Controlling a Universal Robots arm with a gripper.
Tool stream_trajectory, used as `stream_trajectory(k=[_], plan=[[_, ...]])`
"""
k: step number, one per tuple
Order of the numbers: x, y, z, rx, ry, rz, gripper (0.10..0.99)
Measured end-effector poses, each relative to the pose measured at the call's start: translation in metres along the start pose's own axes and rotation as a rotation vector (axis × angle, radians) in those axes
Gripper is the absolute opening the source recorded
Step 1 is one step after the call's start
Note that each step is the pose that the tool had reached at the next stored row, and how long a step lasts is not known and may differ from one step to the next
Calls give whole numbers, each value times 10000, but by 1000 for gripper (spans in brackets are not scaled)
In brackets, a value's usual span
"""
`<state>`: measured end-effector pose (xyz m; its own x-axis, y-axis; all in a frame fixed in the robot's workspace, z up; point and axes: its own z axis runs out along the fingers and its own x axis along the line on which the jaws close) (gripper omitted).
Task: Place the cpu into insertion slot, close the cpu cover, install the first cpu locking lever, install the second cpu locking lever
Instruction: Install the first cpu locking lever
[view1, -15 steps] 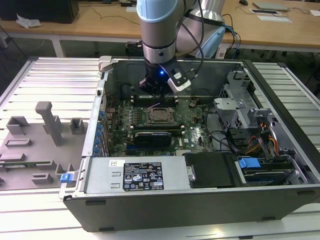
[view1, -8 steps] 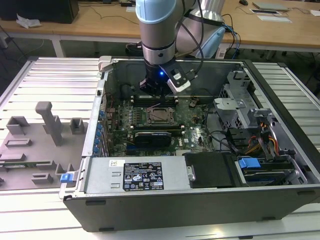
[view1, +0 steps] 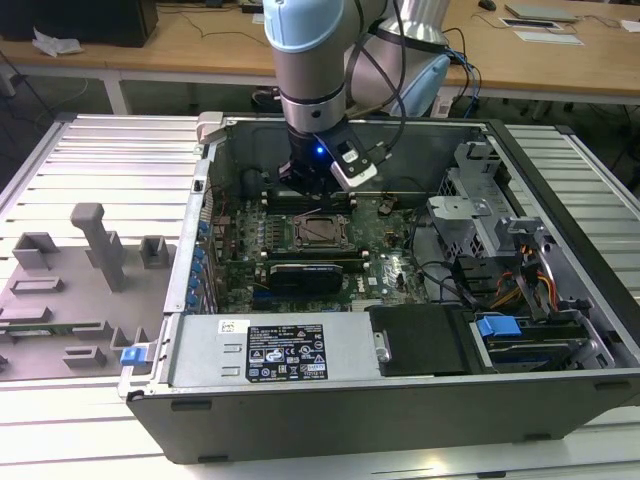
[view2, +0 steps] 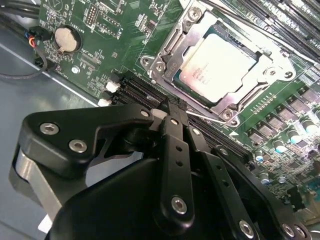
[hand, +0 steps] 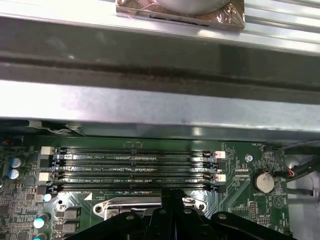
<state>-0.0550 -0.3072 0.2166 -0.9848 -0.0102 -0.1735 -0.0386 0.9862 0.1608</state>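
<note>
Robotics lab: open computer case (view1: 350, 410), wooden desks (view1: 180, 40)

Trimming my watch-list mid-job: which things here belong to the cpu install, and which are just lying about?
Job: cpu, seated; cpu cover, framing it; gripper, close beside them.
Lying about: memory slots; coin battery; grey fixtures, at the exterior view's left.

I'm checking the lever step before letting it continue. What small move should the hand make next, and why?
Probably press the shut hand slightly down on the thin lever along the cover. The cpu already sits under that closed cover, and the hand's tip is right at the lever, by the memory slots.
</note>
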Motion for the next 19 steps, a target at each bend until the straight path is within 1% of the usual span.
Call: stream_trajectory(k=[4, 5, 6, 7, 8, 9, 16, 18, 19], plan=[[9, 26, 15, 40, -43, 225, 106], [11, 31, 19, 45, -78, 243, 106], [14, 34, 24, 65, -187, 268, 106], [16, 40, 33, 87, -359, 306, 106], [24, 37, 61, 146, -451, 550, 106], [31, 34, 96, 228, -517, 961, 106], [43, 81, 127, 284, -565, 1246, 106], [45, 90, 138, 316, -592, 1406, 106], [46, 90, 144, 347, -613, 1548, 106]])
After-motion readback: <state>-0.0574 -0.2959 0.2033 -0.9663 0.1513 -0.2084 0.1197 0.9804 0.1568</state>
